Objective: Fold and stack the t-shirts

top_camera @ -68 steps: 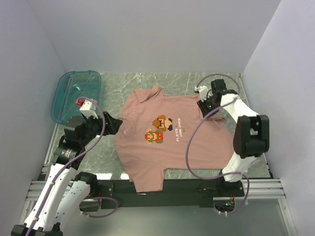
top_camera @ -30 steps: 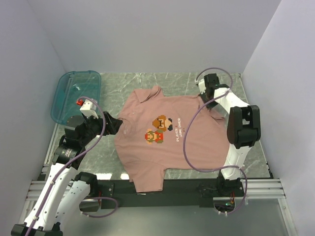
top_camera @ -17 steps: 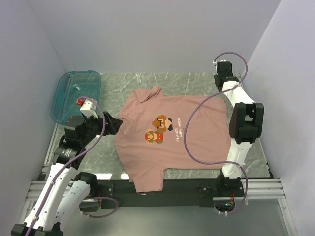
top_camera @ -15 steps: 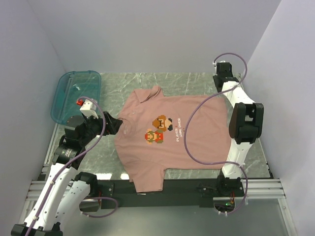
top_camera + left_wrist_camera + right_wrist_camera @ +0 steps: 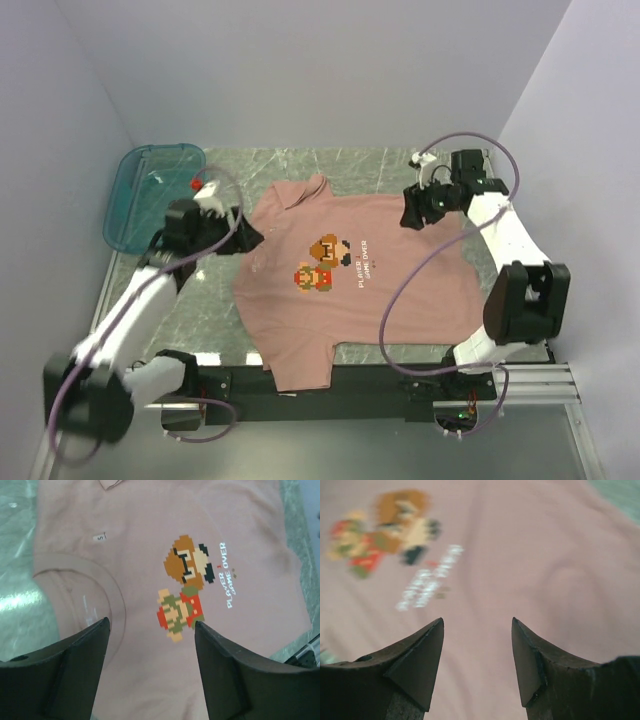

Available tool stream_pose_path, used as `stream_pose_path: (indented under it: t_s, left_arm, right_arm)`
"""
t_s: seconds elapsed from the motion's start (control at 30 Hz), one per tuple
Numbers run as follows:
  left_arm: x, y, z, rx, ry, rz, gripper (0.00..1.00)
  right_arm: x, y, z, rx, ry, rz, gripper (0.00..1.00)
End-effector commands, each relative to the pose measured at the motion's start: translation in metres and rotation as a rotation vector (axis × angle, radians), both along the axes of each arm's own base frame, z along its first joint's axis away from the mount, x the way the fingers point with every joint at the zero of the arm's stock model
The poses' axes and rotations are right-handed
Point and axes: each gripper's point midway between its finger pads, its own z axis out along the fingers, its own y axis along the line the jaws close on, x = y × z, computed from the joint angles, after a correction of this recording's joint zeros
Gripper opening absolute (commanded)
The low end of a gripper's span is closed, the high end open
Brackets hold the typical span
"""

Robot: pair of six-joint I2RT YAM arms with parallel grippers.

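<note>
A salmon-pink t-shirt (image 5: pixel 350 310) lies flat, face up, on the marble table, collar toward the left, with a pixel-art print (image 5: pixel 323 264) and white lettering on the chest. It fills the left wrist view (image 5: pixel 150 545) and the right wrist view (image 5: pixel 530 555). My left gripper (image 5: pixel 250 236) is open and empty over the shirt's left shoulder edge; its fingers (image 5: pixel 75 650) frame the print. My right gripper (image 5: pixel 408 217) is open and empty over the shirt's far right corner.
A teal translucent bin (image 5: pixel 150 190) sits at the far left corner of the table. Grey walls close in on the left, back and right. Bare marble (image 5: pixel 380 165) shows behind the shirt. Purple cables loop from both arms.
My left arm has swung down and toward the back, from the shirt's left edge to its shoulder. My right arm moved toward the back corner, then rose over the shirt's far right corner.
</note>
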Motion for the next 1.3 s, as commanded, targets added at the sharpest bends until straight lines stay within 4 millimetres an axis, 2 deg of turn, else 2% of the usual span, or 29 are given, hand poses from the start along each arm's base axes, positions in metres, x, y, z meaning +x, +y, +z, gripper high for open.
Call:
stream_pose_path:
  t_s: [0.0,0.03,0.1,0.13,0.2,0.23,0.3,0.33,0.47,0.5,0.6,0.8,1.27]
  left_arm:
    - [0.044,-0.023,0.017,-0.015,-0.033,-0.105,0.73]
    - [0.068,-0.027,0.007,-0.001,0.015,-0.11,0.69]
    - [0.093,-0.026,-0.008,0.062,0.055,-0.103,0.67]
    - [0.117,-0.028,-0.019,0.085,0.085,-0.101,0.63]
    - [0.135,-0.031,-0.037,0.14,0.134,-0.102,0.59]
    - [0.153,-0.036,-0.048,0.157,0.162,-0.105,0.57]
    - [0.164,-0.043,-0.063,0.207,0.195,-0.098,0.57]
    - [0.177,-0.048,-0.07,0.225,0.202,-0.093,0.56]
    - [0.192,-0.067,-0.087,0.282,0.242,-0.064,0.52]
    - [0.195,-0.066,-0.096,0.289,0.263,-0.037,0.51]
    - [0.208,-0.064,-0.101,0.263,0.288,0.05,0.42]
    - [0.211,-0.073,-0.122,0.198,0.348,0.091,0.31]
    - [0.226,-0.082,-0.138,0.159,0.386,0.11,0.32]
  right_arm:
    - [-0.059,0.05,0.026,0.256,0.018,0.222,0.63]
    - [-0.062,0.05,0.027,0.256,0.01,0.219,0.63]
    - [-0.071,0.051,0.023,0.264,0.001,0.232,0.63]
    - [-0.073,0.052,0.023,0.266,-0.003,0.235,0.63]
    - [-0.072,0.047,0.023,0.273,-0.004,0.224,0.63]
    - [-0.071,0.045,0.023,0.281,-0.001,0.218,0.63]
    - [-0.072,0.04,0.023,0.31,0.013,0.209,0.63]
    - [-0.072,0.038,0.023,0.318,0.015,0.202,0.63]
    - [-0.072,0.031,0.019,0.334,0.039,0.182,0.63]
    - [-0.071,0.03,0.019,0.336,0.039,0.179,0.62]
    - [-0.072,0.029,0.018,0.342,0.045,0.179,0.62]
    - [-0.071,0.027,0.016,0.344,0.052,0.176,0.62]
    - [-0.072,0.024,0.015,0.363,0.069,0.168,0.62]
